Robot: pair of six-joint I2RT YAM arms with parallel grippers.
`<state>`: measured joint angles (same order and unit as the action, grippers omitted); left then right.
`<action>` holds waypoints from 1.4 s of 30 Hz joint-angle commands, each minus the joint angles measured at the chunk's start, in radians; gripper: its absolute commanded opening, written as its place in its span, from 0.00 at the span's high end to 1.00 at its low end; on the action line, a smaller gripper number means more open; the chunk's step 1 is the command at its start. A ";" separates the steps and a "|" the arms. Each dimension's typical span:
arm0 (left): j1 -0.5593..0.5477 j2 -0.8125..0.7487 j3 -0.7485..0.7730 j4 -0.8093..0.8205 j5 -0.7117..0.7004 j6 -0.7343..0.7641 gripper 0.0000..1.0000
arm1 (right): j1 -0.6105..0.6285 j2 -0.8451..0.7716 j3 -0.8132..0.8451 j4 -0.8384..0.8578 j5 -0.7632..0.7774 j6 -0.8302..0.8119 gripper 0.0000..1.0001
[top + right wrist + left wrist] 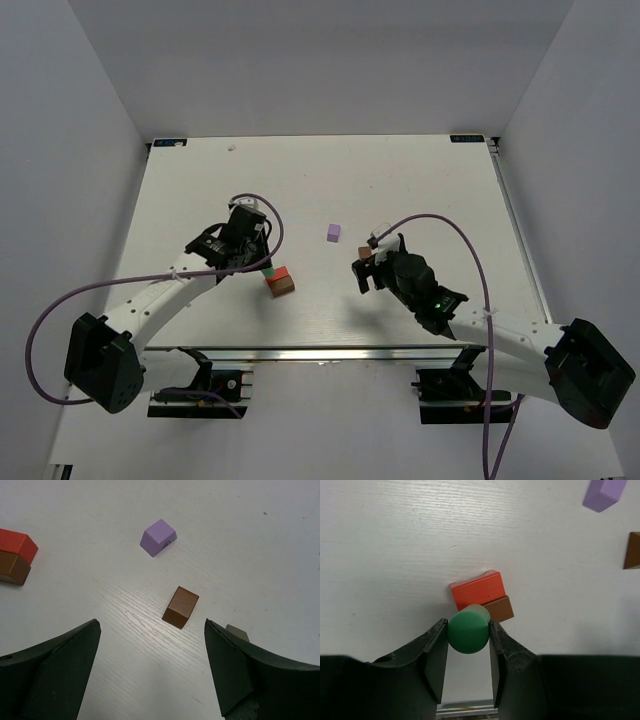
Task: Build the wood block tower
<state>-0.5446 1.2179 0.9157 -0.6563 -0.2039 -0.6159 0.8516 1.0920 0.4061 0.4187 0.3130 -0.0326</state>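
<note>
Tower at one course; third block in hand.
The red-orange block [477, 589] is seated beside a brown block [499, 609]. The green block [470, 639] is clamped in the left gripper [467, 630] close by that pair, not yet placed. The right gripper [151, 625] is held spread and empty over a loose brown cube [180, 607], with the lilac block [158, 537] unplaced nearby.

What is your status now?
Left gripper shut on green round wooden block, by red-orange block beside brown block. Right gripper open near brown wooden cube. Nothing blocking.
</note>
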 commanded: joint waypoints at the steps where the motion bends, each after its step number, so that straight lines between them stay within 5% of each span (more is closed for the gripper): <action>1: -0.026 0.018 0.046 -0.029 -0.058 0.030 0.93 | -0.005 -0.037 -0.021 0.018 0.018 0.026 0.11; 17: -0.173 0.111 0.077 -0.002 -0.239 0.013 0.94 | -0.008 -0.037 -0.053 0.037 0.032 0.026 0.12; 42: -0.216 0.160 0.037 0.023 -0.265 -0.016 0.93 | -0.016 -0.029 -0.069 0.052 0.024 0.026 0.12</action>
<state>-0.7525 1.3731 0.9565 -0.6273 -0.4355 -0.6170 0.8429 1.0683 0.3447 0.4210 0.3202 -0.0139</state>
